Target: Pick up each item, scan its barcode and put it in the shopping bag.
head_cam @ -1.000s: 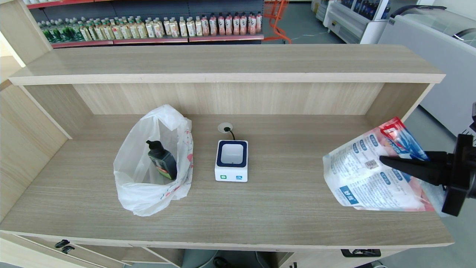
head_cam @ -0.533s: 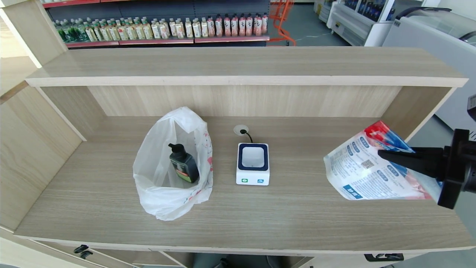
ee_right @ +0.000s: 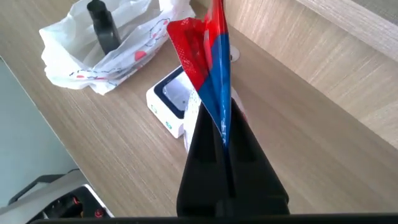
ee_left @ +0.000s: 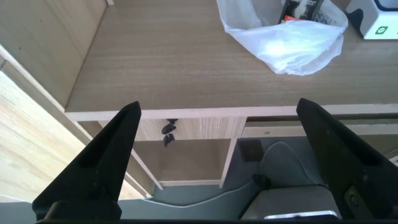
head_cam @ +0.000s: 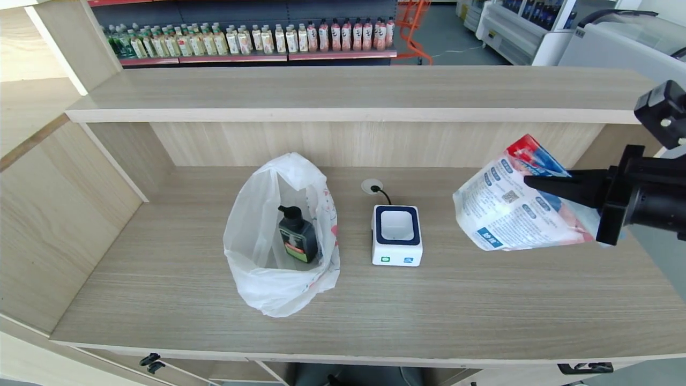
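Shopping bag (head_cam: pixel 281 241) sits open on the counter (head_cam: pixel 429 300). Printed pouch (head_cam: pixel 504 214) hangs above the counter's right end, pinched at its top by the right gripper (head_cam: pixel 528 181), whose arm is level. Scanner (head_cam: pixel 396 236) stands between bag and pouch, and a pump bottle (head_cam: pixel 296 238) is inside the bag. Left gripper (ee_left: pixel 217 106) has its jaws wide apart near the front edge.

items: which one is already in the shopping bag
The dark pump bottle, standing inside the white shopping bag. The other item, the printed pouch, is held above the counter by the right gripper, to the scanner's right.
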Robot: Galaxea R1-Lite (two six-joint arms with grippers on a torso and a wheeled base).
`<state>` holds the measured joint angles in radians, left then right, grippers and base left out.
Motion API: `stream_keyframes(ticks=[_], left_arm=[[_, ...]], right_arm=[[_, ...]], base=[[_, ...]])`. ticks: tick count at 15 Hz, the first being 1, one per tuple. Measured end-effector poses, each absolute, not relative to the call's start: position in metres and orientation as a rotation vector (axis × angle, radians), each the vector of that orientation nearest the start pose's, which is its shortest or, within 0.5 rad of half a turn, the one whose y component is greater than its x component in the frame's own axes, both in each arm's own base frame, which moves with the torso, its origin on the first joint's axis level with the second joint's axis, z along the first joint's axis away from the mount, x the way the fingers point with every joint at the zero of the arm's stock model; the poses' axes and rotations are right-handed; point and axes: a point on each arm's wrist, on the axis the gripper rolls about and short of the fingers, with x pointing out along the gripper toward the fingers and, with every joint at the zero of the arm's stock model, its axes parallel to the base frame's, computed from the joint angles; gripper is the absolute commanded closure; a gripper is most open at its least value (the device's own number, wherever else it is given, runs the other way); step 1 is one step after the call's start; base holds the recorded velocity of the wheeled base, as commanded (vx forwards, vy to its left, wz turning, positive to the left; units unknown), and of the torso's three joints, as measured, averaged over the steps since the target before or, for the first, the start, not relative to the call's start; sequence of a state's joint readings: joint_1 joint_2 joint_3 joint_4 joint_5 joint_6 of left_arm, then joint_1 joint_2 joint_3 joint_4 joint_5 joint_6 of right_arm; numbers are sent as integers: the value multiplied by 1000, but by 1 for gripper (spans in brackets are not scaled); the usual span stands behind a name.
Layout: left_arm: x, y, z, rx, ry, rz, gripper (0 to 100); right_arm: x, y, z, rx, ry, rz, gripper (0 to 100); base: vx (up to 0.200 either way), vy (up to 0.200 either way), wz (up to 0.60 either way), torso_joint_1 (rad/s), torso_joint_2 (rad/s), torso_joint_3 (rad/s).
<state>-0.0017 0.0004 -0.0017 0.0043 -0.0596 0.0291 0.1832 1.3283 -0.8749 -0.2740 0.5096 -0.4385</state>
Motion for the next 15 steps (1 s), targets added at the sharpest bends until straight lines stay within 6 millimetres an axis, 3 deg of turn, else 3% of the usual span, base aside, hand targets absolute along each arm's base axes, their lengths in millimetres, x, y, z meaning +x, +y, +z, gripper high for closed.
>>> stream_keyframes(ticks=[4,12,15], left_arm=[[-23,-1,75,30,2,-62,0],[-23,-1,75,28,3,-62,0],[-23,-1,75,28,3,-62,0]], right_arm=[[238,65,263,-397,-11,748,100],[278,90,230,-402,20,789,100],[286,107,227,-412,-70,815,100]], base=[[200,0,0,-1,-5,5],[0,0,0,0,0,0],[0,0,0,0,0,0]])
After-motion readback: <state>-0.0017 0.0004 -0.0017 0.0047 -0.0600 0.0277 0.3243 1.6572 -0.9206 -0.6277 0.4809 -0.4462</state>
